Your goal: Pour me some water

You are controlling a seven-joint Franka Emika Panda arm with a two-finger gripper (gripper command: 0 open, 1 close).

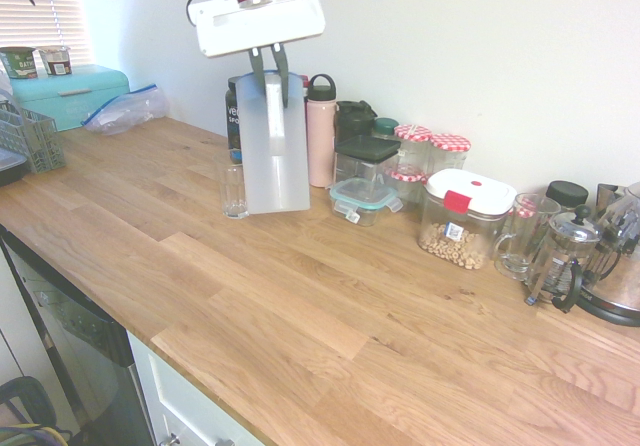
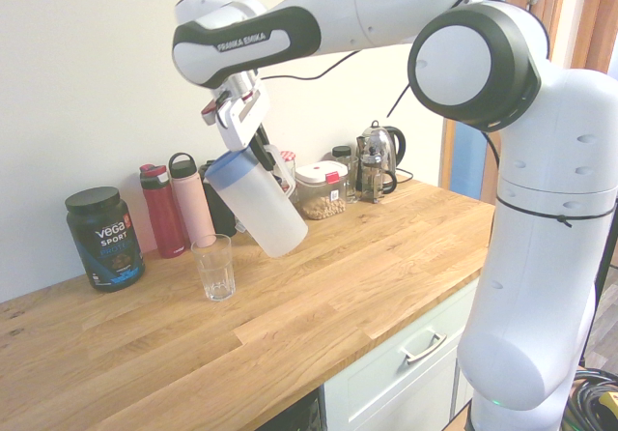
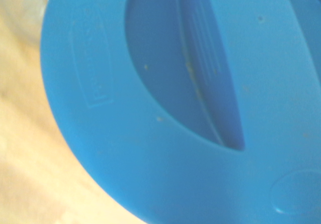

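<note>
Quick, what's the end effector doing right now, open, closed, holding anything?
End effector: closed on the handle side of the frosted pitcher with the blue lid, holding it tilted, lifted off the counter, beside the empty glass.

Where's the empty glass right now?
In the second exterior view the glass stands on the counter, just below the tilted pitcher, in front of the pink bottle.

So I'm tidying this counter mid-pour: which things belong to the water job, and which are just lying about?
In use:
- pitcher, tilted, held by the end effector
- blue lid
- empty glass beside it

Lying about:
- pink bottle
- red bottle
- Vega tub
- French press
- cereal container
- kettle
</note>
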